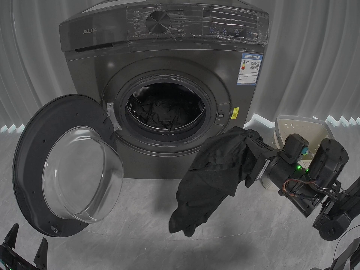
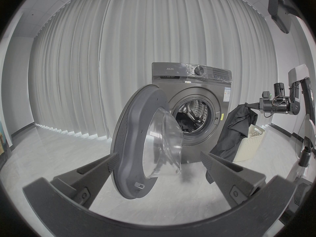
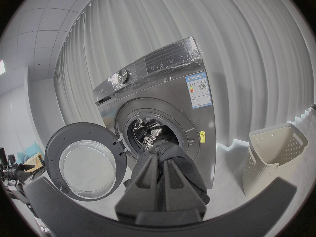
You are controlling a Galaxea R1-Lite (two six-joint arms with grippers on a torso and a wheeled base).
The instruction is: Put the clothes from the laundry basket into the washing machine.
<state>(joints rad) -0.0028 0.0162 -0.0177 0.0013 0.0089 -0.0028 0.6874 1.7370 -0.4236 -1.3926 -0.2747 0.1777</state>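
- Right claw [image 3: 161,160] is clamped on a black garment [image 1: 213,177], which hangs just right of the washing machine [image 1: 165,57] opening.
- The door [image 1: 63,165] stands wide open.
- Dark clothes [image 1: 165,111] lie in the drum.
- The laundry basket [image 1: 300,126] is beside the machine.
- Left claw [image 2: 158,155] gapes wide, low near the door.

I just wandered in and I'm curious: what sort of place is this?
Probably a test room or lab staged as a laundry, not a home: a washing machine stands alone before floor-to-ceiling curtains, plastic film covers its control panel, and a laundry basket sits beside it.
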